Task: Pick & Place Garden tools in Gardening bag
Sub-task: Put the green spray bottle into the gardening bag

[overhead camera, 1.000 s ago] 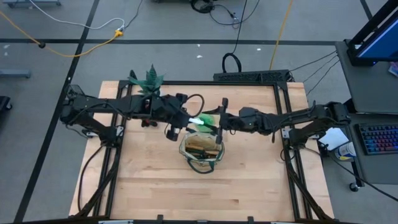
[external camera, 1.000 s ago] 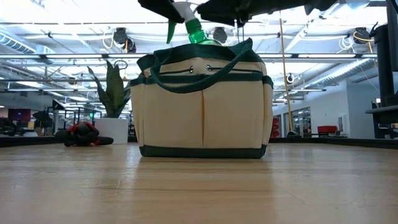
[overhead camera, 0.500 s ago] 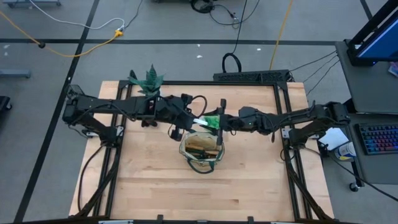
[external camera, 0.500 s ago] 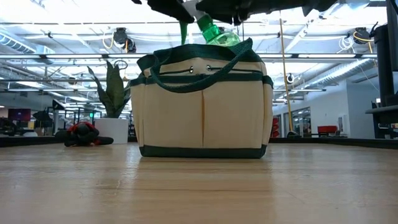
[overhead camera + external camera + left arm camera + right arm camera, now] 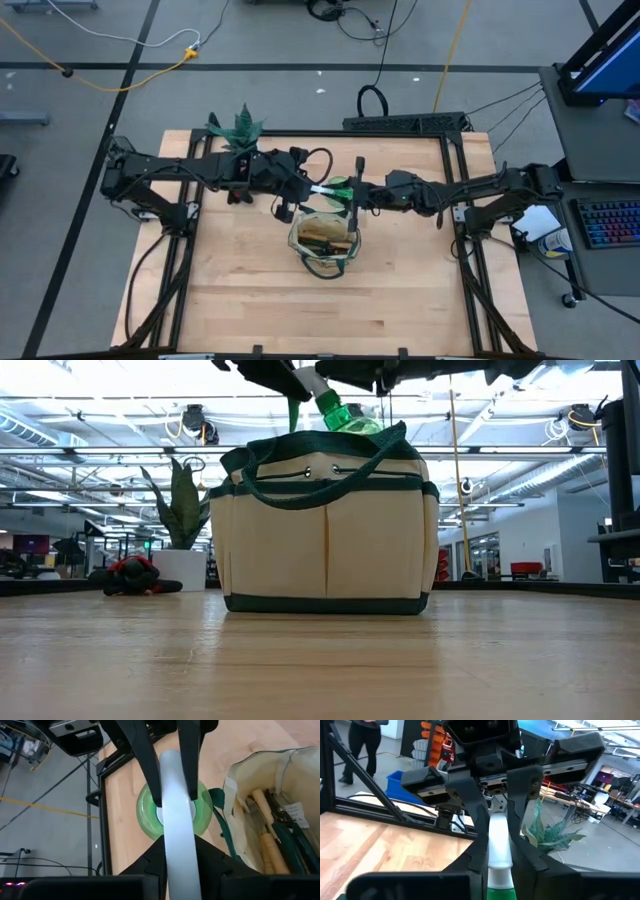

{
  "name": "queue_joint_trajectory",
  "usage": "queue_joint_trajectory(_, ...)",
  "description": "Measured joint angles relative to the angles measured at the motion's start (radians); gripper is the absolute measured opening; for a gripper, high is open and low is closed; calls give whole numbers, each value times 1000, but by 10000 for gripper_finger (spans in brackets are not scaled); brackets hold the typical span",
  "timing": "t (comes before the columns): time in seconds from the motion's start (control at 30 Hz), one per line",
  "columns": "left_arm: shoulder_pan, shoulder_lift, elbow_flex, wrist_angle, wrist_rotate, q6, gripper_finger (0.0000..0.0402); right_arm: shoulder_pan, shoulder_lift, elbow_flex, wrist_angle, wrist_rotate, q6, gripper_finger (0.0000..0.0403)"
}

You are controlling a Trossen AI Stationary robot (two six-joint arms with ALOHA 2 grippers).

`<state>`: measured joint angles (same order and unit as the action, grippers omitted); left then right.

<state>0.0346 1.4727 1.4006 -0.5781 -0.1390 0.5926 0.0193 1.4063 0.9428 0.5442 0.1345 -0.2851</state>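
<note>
With both arms meeting over the bag, here's what I see:

left gripper: clamped on the white nozzle of the spray bottle; in my left wrist view the fingers pinch the nozzle from both sides.
right gripper: closed at the bottle's white neck, opposite the left one.
spray bottle: off the table, hanging with its head at the two grippers, above the far rim of the bag; low view shows it tilted, nozzle up.
gardening bag: upright mid-table, wooden-handled tools and dark shears inside.
red item: on the table near the far left, beside the plant.
potted plant: at the table's far edge, left of centre.
</note>
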Motion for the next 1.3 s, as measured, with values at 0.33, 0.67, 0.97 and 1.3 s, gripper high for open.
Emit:
queue_joint_trajectory(0.33, 0, 0, 0, 0, 5, 4, 75, 0, -1, 0, -20, -2, 13, 42)
queue_joint_trajectory(0.67, 0, 1, 0, -2, 7, -6, 76, 0, -1, 2, -53, -4, 50, 43)
queue_joint_trajectory(0.97, -1, 1, 0, -1, -14, -49, 93, 0, -1, 2, -76, -1, 86, 45)
queue_joint_trajectory(1.3, -2, 1, 0, 5, -48, -29, 191, 0, 0, 0, -100, 5, 118, 46)
